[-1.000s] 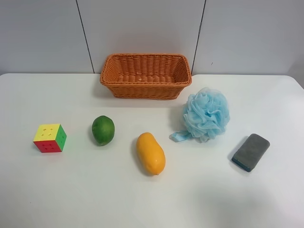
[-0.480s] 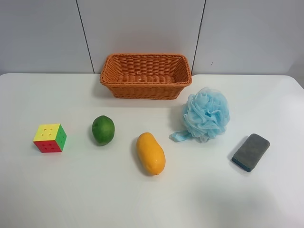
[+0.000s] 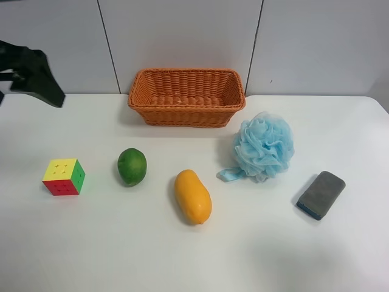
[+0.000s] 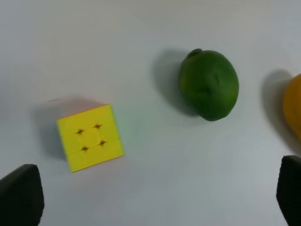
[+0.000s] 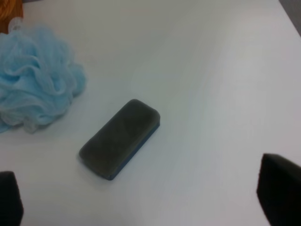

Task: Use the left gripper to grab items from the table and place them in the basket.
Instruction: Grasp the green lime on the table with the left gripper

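The orange-brown wicker basket point(image 3: 186, 96) stands at the back of the white table point(image 3: 194, 255), with nothing visible inside. In front lie a puzzle cube point(image 3: 64, 176), a round green fruit point(image 3: 132, 166), a mango point(image 3: 192, 196), a light-blue pouf point(image 3: 264, 147) and a dark grey sponge point(image 3: 321, 194). A black arm part point(image 3: 33, 76) shows at the exterior high view's far left, above the table. My left gripper point(image 4: 154, 193) is open and empty above the cube point(image 4: 89, 136) and the fruit point(image 4: 209, 84). My right gripper point(image 5: 145, 193) is open above the sponge point(image 5: 120, 138).
A grey panelled wall point(image 3: 182, 36) rises behind the basket. The pouf point(image 5: 35, 77) lies close beside the sponge in the right wrist view. The mango's edge point(image 4: 294, 106) shows beside the fruit in the left wrist view.
A black arm part has come into the exterior high view at the far left, above the table's back corner. No item has moved.
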Robot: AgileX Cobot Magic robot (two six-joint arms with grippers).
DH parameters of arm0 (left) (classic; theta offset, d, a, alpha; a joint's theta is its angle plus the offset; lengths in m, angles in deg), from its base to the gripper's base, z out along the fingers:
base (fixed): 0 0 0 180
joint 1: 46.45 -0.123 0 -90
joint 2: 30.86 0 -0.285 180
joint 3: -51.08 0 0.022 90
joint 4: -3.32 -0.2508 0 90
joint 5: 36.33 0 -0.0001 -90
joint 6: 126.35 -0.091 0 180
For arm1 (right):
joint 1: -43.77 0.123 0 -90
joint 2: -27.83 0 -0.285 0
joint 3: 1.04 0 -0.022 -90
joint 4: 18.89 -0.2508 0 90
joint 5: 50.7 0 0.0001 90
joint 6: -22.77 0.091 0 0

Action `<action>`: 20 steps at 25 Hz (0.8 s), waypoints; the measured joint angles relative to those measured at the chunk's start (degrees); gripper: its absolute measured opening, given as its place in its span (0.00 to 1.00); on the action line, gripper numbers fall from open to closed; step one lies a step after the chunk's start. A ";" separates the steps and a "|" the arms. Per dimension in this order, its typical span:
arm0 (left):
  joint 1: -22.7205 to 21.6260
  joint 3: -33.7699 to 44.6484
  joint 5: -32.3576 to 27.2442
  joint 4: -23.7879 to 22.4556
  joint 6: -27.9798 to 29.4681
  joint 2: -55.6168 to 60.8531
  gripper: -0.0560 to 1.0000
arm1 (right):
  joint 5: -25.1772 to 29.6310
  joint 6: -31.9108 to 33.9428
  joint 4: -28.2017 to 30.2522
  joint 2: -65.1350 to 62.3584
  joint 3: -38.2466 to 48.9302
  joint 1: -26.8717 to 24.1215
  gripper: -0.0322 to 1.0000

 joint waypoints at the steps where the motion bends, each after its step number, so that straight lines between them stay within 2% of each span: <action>1: 1.99 -0.07 0.97 -0.91 2.52 -2.23 0.99 | 0.00 0.00 0.00 0.00 0.00 0.00 0.99; 5: 8.03 -0.33 4.89 -3.01 10.24 -11.06 0.99 | 0.00 0.00 0.00 0.00 0.00 0.00 0.99; 8: 10.65 -0.33 8.09 -3.21 12.89 -17.60 0.99 | 0.00 0.00 0.00 0.00 0.00 0.00 0.99; 12: 12.35 -0.33 13.36 -3.06 14.79 -24.90 0.99 | 0.00 0.00 0.00 0.00 0.00 0.00 0.99; 20: 12.55 -0.37 21.65 -2.16 15.31 -34.40 0.99 | 0.00 0.00 0.00 0.00 0.00 0.00 0.99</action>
